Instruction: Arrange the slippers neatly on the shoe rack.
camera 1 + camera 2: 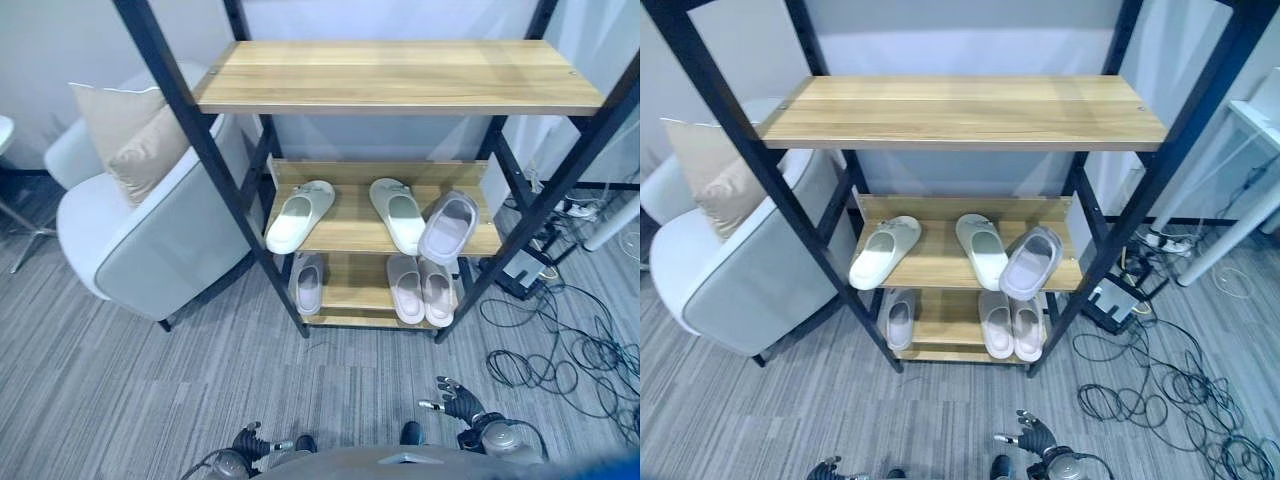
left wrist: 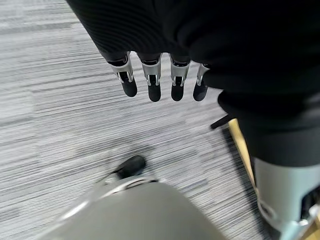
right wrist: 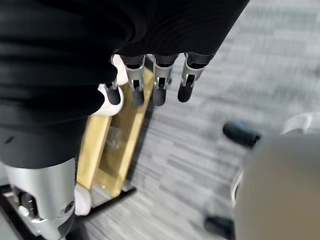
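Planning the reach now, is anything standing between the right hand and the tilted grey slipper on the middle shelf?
Nothing visible. The right hand hangs low over carpet; the grey slipper overhangs the middle shelf front edge.

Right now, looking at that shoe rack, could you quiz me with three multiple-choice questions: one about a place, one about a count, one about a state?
1. Where does the grey slipper that leans on another sit?
A. top shelf
B. middle shelf, right end
C. on the floor

2. How many slippers lie on the middle shelf?
A. one
B. three
C. five

3. How are the robot's hands?
A. both holding a slipper
B. one holding a cushion
C. both hanging low, holding nothing

Answers:
1 B: it rests tilted against the white slipper at the right end.
2 B: two white, one grey.
3 C: the left hand and right hand have relaxed fingers over the carpet.
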Robot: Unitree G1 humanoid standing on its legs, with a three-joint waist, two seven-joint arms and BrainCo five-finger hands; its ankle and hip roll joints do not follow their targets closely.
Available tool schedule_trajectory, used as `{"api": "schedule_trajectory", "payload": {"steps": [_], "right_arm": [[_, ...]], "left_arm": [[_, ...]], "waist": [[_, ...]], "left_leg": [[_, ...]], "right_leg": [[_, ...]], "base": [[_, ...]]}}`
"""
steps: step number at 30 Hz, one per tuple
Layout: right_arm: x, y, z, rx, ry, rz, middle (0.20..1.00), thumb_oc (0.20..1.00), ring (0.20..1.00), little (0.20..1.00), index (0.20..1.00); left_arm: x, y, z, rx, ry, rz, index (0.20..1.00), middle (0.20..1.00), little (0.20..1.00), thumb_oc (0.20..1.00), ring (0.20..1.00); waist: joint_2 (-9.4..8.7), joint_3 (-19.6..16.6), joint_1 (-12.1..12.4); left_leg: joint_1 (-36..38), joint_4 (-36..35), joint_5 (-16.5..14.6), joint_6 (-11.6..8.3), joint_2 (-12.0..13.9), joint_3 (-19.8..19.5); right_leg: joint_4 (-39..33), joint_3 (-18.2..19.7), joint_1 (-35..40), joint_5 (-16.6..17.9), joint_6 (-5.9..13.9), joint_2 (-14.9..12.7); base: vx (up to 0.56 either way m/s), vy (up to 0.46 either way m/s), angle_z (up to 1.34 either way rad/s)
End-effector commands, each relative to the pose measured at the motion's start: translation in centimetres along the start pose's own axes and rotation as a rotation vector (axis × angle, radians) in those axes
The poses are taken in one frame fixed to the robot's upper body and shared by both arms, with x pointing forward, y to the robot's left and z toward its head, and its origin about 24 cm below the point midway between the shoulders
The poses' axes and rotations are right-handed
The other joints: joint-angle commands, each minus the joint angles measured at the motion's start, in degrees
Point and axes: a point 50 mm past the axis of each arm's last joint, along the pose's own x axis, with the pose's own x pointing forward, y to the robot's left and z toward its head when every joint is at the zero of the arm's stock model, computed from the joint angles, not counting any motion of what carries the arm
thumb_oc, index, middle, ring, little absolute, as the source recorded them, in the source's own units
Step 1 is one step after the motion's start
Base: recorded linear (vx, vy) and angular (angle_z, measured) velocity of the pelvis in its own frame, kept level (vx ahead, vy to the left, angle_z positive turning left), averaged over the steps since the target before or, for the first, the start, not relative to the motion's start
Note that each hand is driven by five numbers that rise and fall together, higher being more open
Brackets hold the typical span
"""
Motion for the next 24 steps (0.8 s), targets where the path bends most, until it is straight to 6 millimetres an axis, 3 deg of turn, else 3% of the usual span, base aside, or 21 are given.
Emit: {"api": "schedule_trajectory", "payload": {"steps": [1,5,7,10,11,17,18,19,20,24], "right_arm": [[-0.1,0.3,6.8,-0.088,-0.294,0.05,1.0,1.0,1.0,1.0,1.0],[0.4,1.2,6.4,-0.115,-0.263,0.089,1.0,1.0,1.0,1.0,1.0],[0.7,1.8,7.3,-0.133,-0.279,0.133,1.0,1.0,1.0,1.0,1.0],[0.4,3.0,10.1,-0.235,-0.382,0.237,1.0,1.0,1.0,1.0,1.0],[0.4,3.0,10.1,-0.235,-0.382,0.237,1.0,1.0,1.0,1.0,1.0],[-2.1,3.7,16.4,-0.396,-0.655,0.308,1.0,1.0,1.0,1.0,1.0],[-3.5,3.5,18.6,-0.443,-0.769,0.301,1.0,1.0,1.0,1.0,1.0],[-4.1,3.3,19.5,-0.472,-0.817,0.286,1.0,1.0,1.0,1.0,1.0],[-5.5,2.5,21.4,-0.547,-0.919,0.226,1.0,1.0,1.0,1.0,1.0],[-8.1,0.4,25.2,-0.716,-1.103,-0.004,1.0,1.0,1.0,1.0,1.0]], "left_arm": [[0.5,0.8,1.5,0.057,-0.025,0.031,1.0,1.0,1.0,1.0,1.0],[0.5,0.1,2.3,0.091,-0.063,0.012,1.0,1.0,1.0,1.0,1.0],[0.5,-0.3,2.5,0.103,-0.07,0.0,1.0,1.0,1.0,1.0,1.0],[0.5,-0.5,2.7,0.135,-0.081,-0.024,1.0,1.0,1.0,1.0,1.0],[0.5,-0.5,2.7,0.135,-0.081,-0.024,1.0,1.0,1.0,1.0,1.0],[0.5,-0.4,2.9,0.166,-0.098,-0.029,1.0,1.0,1.0,1.0,1.0],[0.5,-0.5,3.0,0.167,-0.102,-0.028,1.0,1.0,1.0,1.0,1.0],[0.5,-0.5,3.0,0.167,-0.105,-0.029,1.0,1.0,1.0,1.0,1.0],[0.4,-0.6,3.0,0.168,-0.111,-0.03,1.0,1.0,1.0,1.0,1.0],[0.4,-0.7,3.0,0.164,-0.112,-0.03,1.0,1.0,1.0,1.0,1.0]], "waist": [[-3.01,1.91,-0.41],[-2.55,2.43,0.04],[-2.17,2.57,0.52],[-1.78,3.12,1.38],[-1.77,3.14,1.37],[-1.86,3.54,2.08],[-2.0,3.55,2.16],[-2.04,3.53,2.17],[-2.16,3.47,2.19],[-2.19,3.43,2.49]], "left_leg": [[-1.11,0.56,-0.37,-2.31,0.39,-2.06],[-1.05,0.56,-0.45,-2.44,0.36,-2.56],[-0.85,0.56,-0.62,-2.47,0.24,-2.67],[-0.88,0.56,-0.75,-2.57,0.17,-2.91],[-0.86,0.56,-0.75,-2.57,0.17,-2.91],[-1.02,0.56,-0.82,-2.66,0.27,-2.98],[-1.09,0.56,-0.85,-2.68,0.31,-2.95],[-1.13,0.56,-0.89,-2.68,0.33,-2.96],[-1.2,0.56,-0.95,-2.64,0.35,-2.96],[-1.53,0.56,-1.01,-2.54,0.41,-3.08]], "right_leg": [[0.69,-1.38,4.07,-5.77,5.16,-2.94],[0.69,-1.83,4.53,-6.1,5.14,-3.01],[0.69,-2.2,4.82,-6.25,5.15,-3.19],[0.69,-2.6,5.01,-6.48,5.15,-3.3],[0.69,-2.59,5.04,-6.48,5.15,-3.29],[0.69,-2.77,5.08,-6.64,5.21,-3.24],[0.69,-2.67,5.01,-6.67,5.26,-3.24],[0.69,-2.68,4.96,-6.69,5.28,-3.24],[0.69,-2.77,4.83,-6.7,5.32,-3.18],[0.69,-2.87,4.61,-6.77,5.37,-3.11]], "base": [[-0.03,-0.039,0.07],[0.0,-0.009,0.11],[0.02,0.016,0.17],[0.0,0.005,0.03],[0.0,0.0,0.0],[0.0,0.001,0.01],[0.0,0.0,0.0],[0.0,0.0,0.0],[0.0,0.0,0.0],[0.0,0.0,0.0]]}}
